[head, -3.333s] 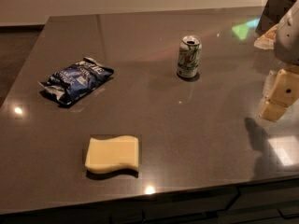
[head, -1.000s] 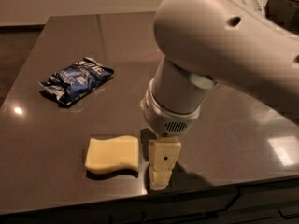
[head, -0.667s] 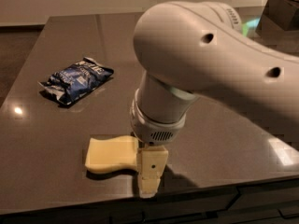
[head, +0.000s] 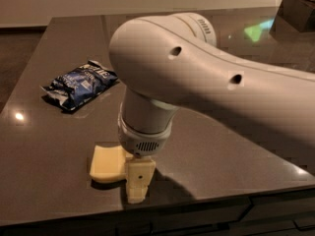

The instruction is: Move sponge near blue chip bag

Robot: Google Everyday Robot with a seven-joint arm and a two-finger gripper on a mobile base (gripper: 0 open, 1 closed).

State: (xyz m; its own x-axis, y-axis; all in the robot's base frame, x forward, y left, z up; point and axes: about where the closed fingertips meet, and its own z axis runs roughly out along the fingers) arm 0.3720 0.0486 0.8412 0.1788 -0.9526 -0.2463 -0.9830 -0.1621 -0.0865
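The pale yellow sponge (head: pixel 107 163) lies flat near the front edge of the dark table (head: pixel 54 132). Its right part is hidden behind my gripper (head: pixel 137 183), which hangs straight down over the sponge's right end with its yellowish fingers at table height. The blue chip bag (head: pixel 80 84) lies crinkled at the left of the table, well behind and left of the sponge. My large white arm fills the middle and right of the view.
The arm hides the soda can and most of the table's right half. A dark box (head: pixel 298 11) stands at the back right corner. The table's front edge runs just below the gripper.
The arm has swept in from the right and moved left, down onto the sponge's right end, now covering more of it. The sponge and chip bag have not moved.
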